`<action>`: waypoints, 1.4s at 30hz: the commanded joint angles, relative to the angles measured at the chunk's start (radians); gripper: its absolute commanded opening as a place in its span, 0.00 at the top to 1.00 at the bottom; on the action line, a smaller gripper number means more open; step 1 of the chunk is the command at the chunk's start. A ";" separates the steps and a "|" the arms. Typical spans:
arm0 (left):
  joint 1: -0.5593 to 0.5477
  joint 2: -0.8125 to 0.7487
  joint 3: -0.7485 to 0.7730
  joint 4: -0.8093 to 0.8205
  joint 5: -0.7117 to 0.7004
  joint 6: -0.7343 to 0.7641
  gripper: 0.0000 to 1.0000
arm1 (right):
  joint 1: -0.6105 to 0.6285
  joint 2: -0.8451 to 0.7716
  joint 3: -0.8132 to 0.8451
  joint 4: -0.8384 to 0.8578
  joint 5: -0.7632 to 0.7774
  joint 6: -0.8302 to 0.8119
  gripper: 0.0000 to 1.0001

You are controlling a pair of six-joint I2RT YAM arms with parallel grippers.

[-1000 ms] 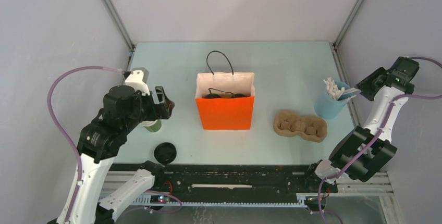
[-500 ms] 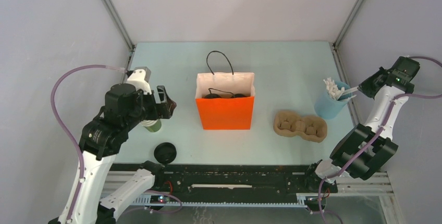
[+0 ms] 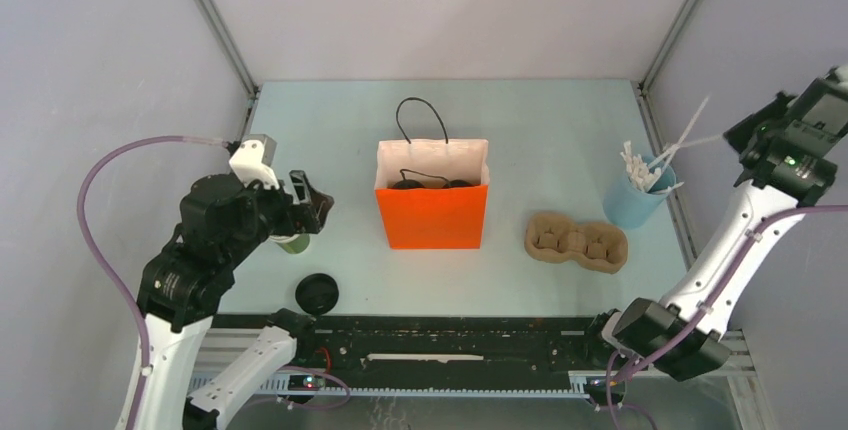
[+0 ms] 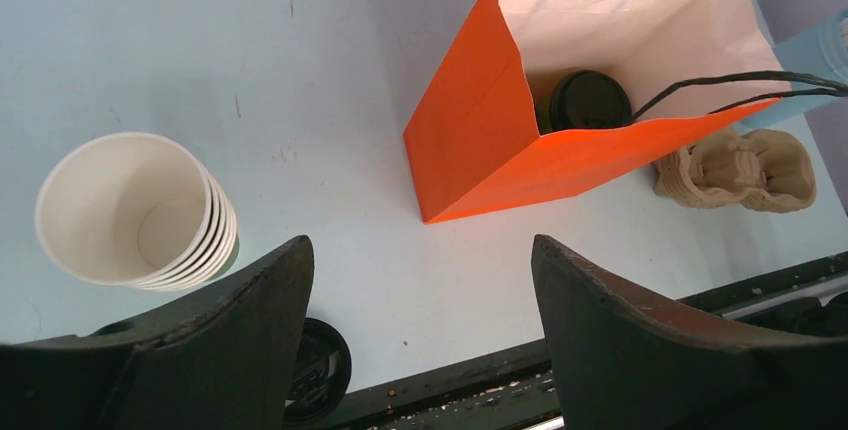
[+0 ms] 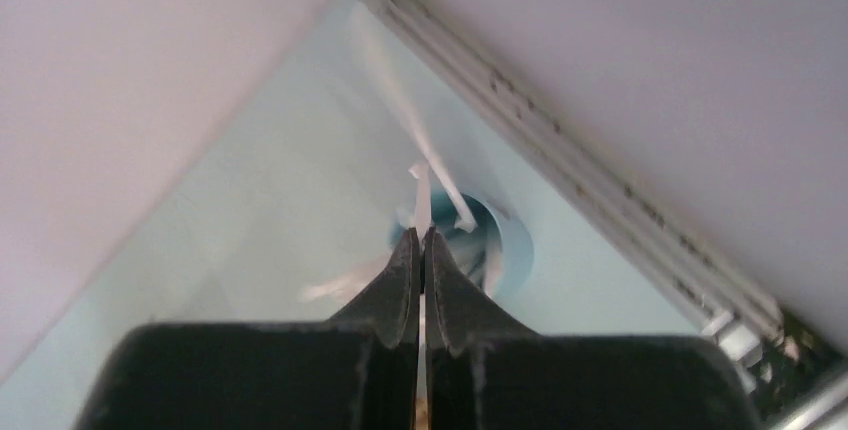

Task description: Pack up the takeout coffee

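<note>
Right gripper (image 5: pixel 421 240) has risen, drawing a pinched white straw (image 5: pixel 421 190) from the light-blue cup (image 3: pixel 628 206) (left gripper (image 4: pixel 420 255) gapes wide, empty); the black-lidded green paper coffee cup (image 4: pixel 590 100) sits inside the orange paper bag (image 4: pixel 480 150), so the coffee looks packed

matt paper bag (image 4: pixel 500 150), plastic coffee lid (image 4: pixel 590 100)

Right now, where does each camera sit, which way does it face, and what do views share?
Top external: above and behind the bases, looking down at the table; both arms show.
Left wrist: on the left arm, looking down past the open left end effector at stacked cups and the orange bag.
Right wrist: on the right arm, looking down along the right end effector, shut on a white stick, at the blue cup.
Shared: top and left wrist both show the bag holding lidded coffee.
</note>
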 commanded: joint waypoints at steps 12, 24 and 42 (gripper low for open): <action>-0.060 -0.045 0.005 0.024 0.000 0.010 0.16 | 0.063 -0.046 0.532 -0.266 -0.185 -0.057 1.00; -0.060 -0.023 0.044 0.017 -0.031 0.023 0.15 | 0.618 0.020 0.342 0.112 -0.538 0.126 1.00; -0.060 0.025 0.104 -0.006 -0.024 0.017 0.15 | 1.030 -0.017 0.164 0.073 -0.329 -0.017 1.00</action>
